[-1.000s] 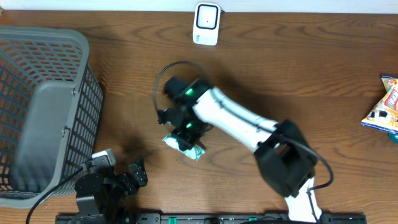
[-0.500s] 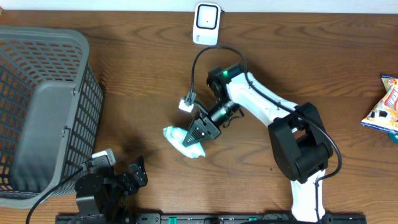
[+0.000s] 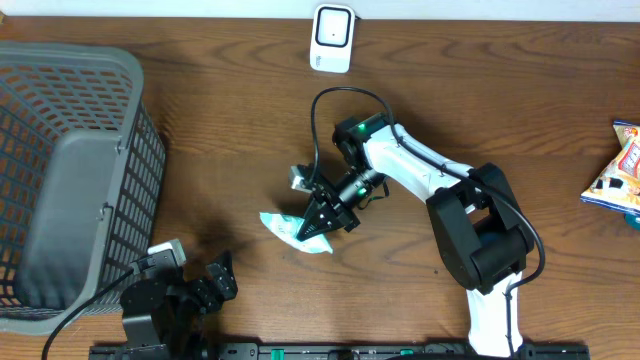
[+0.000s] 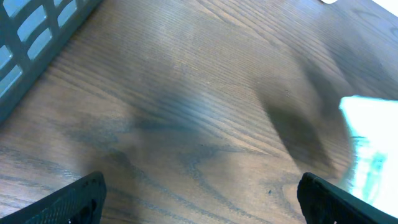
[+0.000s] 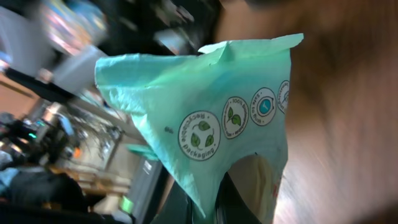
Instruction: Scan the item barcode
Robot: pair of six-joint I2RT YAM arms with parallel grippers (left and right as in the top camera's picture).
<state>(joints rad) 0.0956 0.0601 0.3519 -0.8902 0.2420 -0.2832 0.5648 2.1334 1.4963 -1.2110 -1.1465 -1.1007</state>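
The item is a mint-green packet [image 3: 292, 230] with round white eco marks [image 5: 211, 112]. It sits low over the table's middle front, pinched at one edge by my right gripper [image 3: 320, 224], which is shut on it [image 5: 219, 198]. No barcode shows on the face I can see. The white scanner [image 3: 332, 38] stands at the table's far edge, well beyond the packet. My left gripper [image 3: 216, 279] rests at the front left, open with nothing between its fingers [image 4: 202, 205]. In the left wrist view the packet [image 4: 372, 146] is a pale blur at the right.
A large grey mesh basket [image 3: 70, 180] fills the left side, its wall [image 4: 37, 37] close to my left gripper. A colourful snack bag [image 3: 618, 172] lies at the right edge. The right arm's black cable [image 3: 318, 120] loops above the packet.
The right wrist has turned over and risen slightly, with the green packet still in its grip. The packet has tilted but stayed over about the same spot. The left arm has stayed still.
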